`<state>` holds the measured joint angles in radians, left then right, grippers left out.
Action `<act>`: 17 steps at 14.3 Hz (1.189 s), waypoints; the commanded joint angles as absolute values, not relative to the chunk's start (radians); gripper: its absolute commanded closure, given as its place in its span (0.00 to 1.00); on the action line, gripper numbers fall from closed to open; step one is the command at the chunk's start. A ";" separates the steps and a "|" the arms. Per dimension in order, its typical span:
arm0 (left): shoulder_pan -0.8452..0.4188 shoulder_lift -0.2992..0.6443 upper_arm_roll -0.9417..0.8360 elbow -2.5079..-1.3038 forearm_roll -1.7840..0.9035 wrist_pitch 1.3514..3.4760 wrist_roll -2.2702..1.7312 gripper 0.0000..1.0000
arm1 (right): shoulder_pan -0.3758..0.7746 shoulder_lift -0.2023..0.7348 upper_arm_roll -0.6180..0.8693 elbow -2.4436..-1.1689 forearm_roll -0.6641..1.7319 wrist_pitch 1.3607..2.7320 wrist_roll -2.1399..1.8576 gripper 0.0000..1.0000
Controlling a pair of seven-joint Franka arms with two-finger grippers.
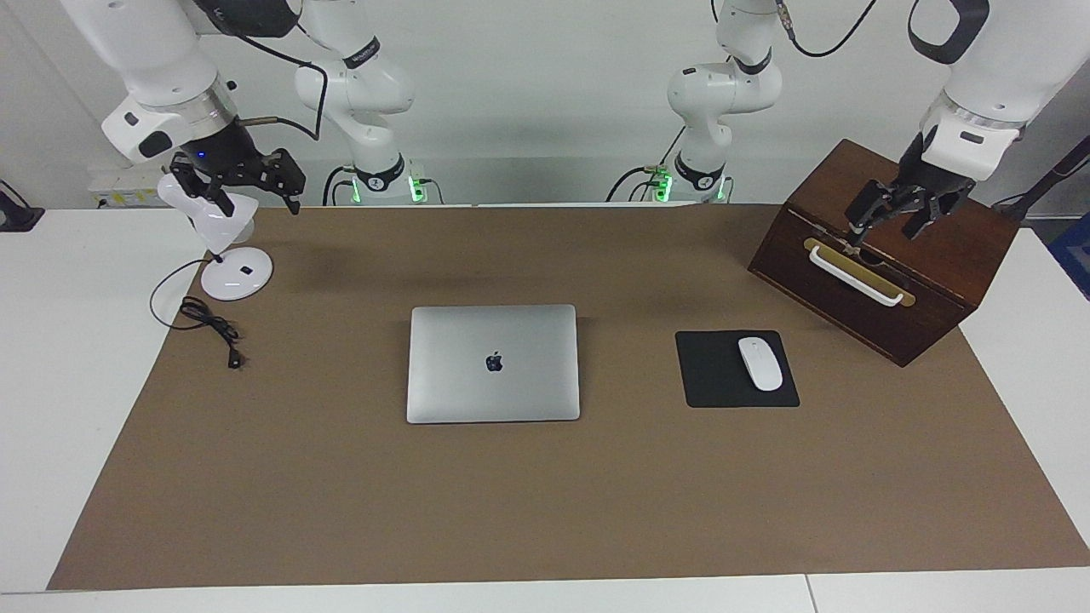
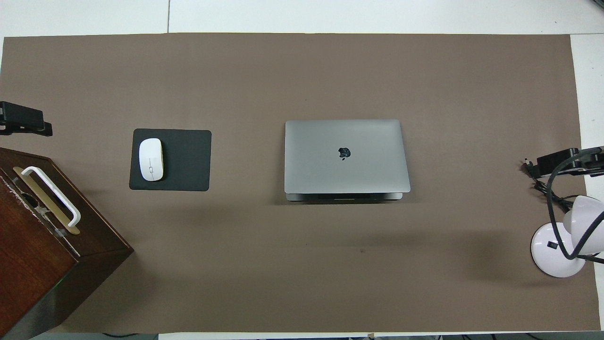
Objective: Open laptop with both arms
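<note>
The silver-grey laptop point(image 1: 494, 362) point(image 2: 347, 156) lies shut and flat in the middle of the brown mat, its dark logo facing up. Neither gripper touches it. My left gripper point(image 1: 890, 228) point(image 2: 23, 120) hangs open in the air over the wooden box at the left arm's end of the table, holding nothing. At the right arm's end, my right gripper point(image 1: 255, 203) point(image 2: 564, 160) hovers open and holding nothing, just over the head of the white desk lamp. Both arms stand raised and well apart from the laptop.
A black mouse pad point(image 1: 719, 383) point(image 2: 186, 160) carrying a white mouse point(image 1: 760, 363) point(image 2: 151, 159) lies beside the laptop toward the left arm's end. The dark wooden box point(image 1: 937, 255) point(image 2: 33, 245) has a white handle. The white lamp point(image 1: 236, 272) point(image 2: 557, 250) trails a black cable point(image 1: 209, 323).
</note>
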<state>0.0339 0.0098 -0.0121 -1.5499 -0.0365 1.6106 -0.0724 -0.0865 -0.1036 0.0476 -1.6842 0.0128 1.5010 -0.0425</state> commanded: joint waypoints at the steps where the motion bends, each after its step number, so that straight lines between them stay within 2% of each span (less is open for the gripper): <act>1: 0.032 -0.009 -0.012 -1.569 -0.018 1.618 -0.051 0.00 | -0.101 -0.123 0.052 -1.707 0.026 1.505 -0.069 0.00; 10: 0.028 -0.009 -0.012 -1.572 -0.018 1.621 -0.049 0.00 | -0.094 -0.123 0.038 -1.690 0.026 1.532 -0.069 0.00; 17: 0.012 -0.008 -0.020 -1.574 -0.017 1.640 -0.051 0.00 | -0.146 -0.121 -0.006 -1.700 0.025 1.589 -0.193 0.00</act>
<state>0.0306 0.0097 -0.0210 -1.5499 -0.0363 1.6157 -0.0590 -0.1095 -0.1099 -0.0036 -1.6815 0.0128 1.5488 -0.1290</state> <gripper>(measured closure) 0.000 0.000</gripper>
